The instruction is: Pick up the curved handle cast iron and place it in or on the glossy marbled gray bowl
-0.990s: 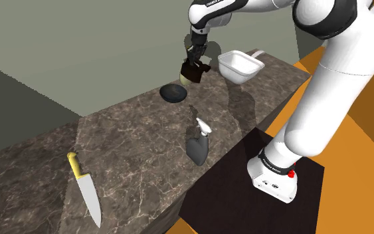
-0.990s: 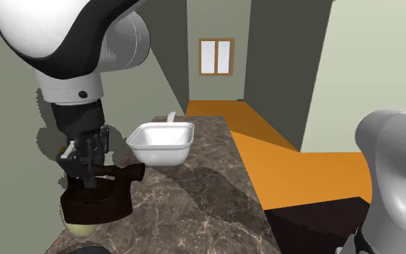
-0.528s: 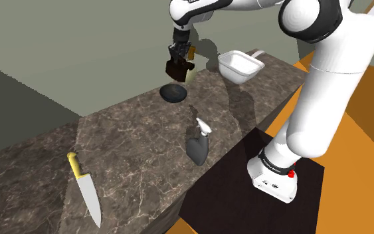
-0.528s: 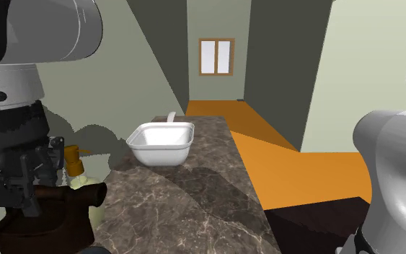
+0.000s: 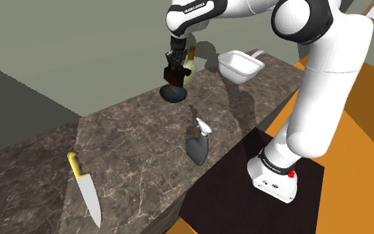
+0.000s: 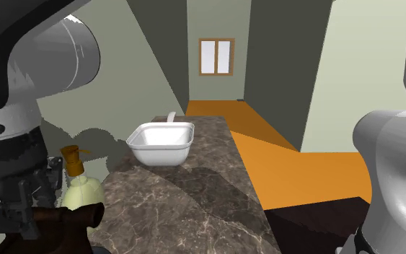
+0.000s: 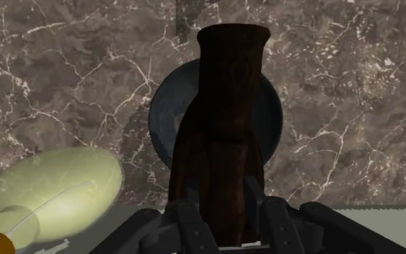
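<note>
The jaws pinch the curved handle of the dark brown pan (image 5: 173,74), seen in the upper middle of the shoulder view. The pan hangs right over the dark grey bowl (image 5: 176,97) on the marbled desk (image 5: 132,147); whether pan and bowl touch I cannot tell. In the wrist view the handle runs out from between the fingers (image 7: 277,224), which clasp it on both sides, and it crosses the round bowl beneath it. A pale green bottle (image 5: 190,67) with an amber top stands just beside the bowl, up and right of the pan in the shoulder view. A white tub (image 5: 244,72) sits near the desk's far end, at upper right of that frame. A grey bottle (image 5: 197,145) with a white top stands mid-frame. A yellow-handled knife (image 5: 84,188) lies at lower left, well apart from the rest.
</note>
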Controlling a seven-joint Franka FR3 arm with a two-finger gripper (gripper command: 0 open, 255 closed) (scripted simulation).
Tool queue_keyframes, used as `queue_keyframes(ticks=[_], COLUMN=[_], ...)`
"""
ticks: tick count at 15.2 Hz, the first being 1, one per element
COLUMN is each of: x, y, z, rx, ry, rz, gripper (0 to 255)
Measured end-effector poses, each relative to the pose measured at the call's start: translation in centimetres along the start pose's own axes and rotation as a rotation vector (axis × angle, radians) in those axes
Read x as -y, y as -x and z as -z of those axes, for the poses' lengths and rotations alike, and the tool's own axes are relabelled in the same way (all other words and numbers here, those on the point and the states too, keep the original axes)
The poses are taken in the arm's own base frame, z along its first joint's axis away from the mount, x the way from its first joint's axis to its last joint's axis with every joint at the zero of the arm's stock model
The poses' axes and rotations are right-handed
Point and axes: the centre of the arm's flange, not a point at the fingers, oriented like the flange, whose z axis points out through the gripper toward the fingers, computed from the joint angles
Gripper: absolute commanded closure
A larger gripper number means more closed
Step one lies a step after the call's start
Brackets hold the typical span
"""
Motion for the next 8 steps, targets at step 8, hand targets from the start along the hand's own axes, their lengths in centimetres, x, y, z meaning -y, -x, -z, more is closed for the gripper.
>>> queue_keyframes(ticks=[8], x=[0.1], y=[0.2], z=[-4.3], rx=[0.000], ry=[0.000], rz=[0.000], gripper=[255])
